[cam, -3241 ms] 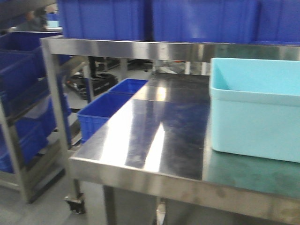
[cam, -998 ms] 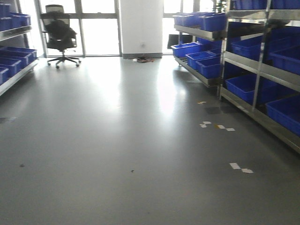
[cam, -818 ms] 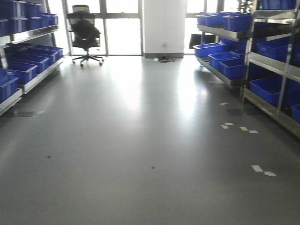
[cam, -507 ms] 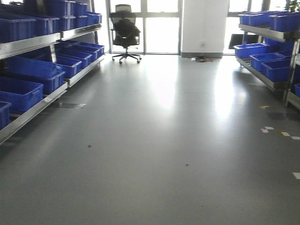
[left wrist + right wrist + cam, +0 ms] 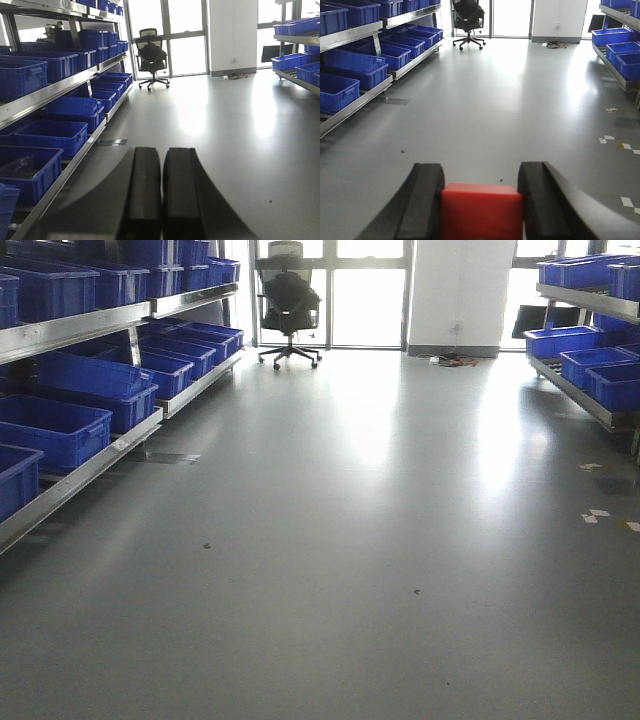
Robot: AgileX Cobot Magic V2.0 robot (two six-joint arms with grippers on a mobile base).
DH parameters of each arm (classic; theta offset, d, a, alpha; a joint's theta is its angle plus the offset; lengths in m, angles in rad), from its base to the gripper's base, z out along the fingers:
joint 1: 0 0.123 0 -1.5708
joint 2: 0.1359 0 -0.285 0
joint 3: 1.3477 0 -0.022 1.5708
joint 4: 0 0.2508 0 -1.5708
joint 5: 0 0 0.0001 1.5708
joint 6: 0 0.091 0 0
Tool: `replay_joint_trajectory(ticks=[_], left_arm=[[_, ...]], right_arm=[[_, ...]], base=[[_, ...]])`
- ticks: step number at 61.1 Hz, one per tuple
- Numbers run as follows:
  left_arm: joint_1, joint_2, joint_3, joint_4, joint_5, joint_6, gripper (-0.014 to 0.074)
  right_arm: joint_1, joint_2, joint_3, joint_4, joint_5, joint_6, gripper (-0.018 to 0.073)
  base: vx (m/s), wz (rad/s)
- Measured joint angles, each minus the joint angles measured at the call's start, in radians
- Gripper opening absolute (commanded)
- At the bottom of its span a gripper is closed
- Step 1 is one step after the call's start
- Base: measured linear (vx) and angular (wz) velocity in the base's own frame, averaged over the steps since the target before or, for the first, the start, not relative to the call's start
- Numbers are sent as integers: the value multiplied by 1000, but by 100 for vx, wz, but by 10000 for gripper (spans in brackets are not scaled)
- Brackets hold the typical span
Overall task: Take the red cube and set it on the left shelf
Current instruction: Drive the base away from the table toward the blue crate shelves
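Black fingers (image 5: 427,200) of the right claw (image 5: 481,190) grip the red cube (image 5: 481,215) between them, the left claw (image 5: 161,190) is clenched on nothing, fingers touching, and beyond both the left shelf (image 5: 75,328) with blue crates (image 5: 55,430) lines the left edge of the grey floor (image 5: 350,540).
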Motion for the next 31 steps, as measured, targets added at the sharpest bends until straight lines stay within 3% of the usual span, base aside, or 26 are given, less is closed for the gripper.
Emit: replay_joint_trajectory(ticks=[31], left_arm=[[0,0,0,0,0,0,106]], right_arm=[[0,0,0,0,0,0,58]], base=[[24,3]])
